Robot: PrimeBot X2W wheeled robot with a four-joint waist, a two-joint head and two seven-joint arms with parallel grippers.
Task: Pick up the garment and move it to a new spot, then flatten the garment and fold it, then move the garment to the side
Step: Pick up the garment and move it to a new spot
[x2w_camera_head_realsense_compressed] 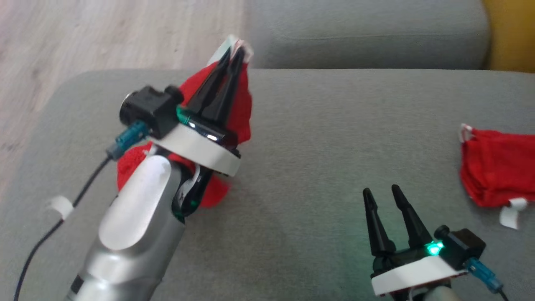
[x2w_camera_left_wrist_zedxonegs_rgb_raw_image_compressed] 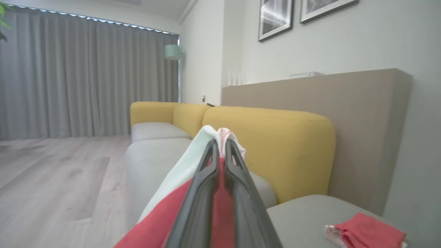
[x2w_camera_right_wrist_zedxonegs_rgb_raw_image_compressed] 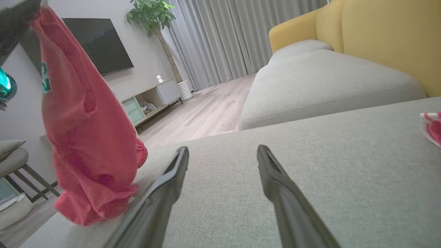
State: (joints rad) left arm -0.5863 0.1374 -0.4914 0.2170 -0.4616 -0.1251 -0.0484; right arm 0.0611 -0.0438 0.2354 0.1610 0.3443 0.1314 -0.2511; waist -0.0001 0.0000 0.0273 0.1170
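Garment [x2w_camera_head_realsense_compressed: 244,109] hangs at ten o'clock, pinched in my left gripper [x2w_camera_head_realsense_compressed: 234,52] for carrying; my right gripper [x2w_camera_head_realsense_compressed: 381,191] sits spread, empty, five o'clock.

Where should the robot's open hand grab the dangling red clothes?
Probably the bottom end of the red cloth garment, reached from the robot's right by the open right gripper: it hangs long and bunched from the shut left gripper, lower end loose.

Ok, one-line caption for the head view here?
Left hand shut on a red garment over the grey sofa; right hand open; second red garment at right.
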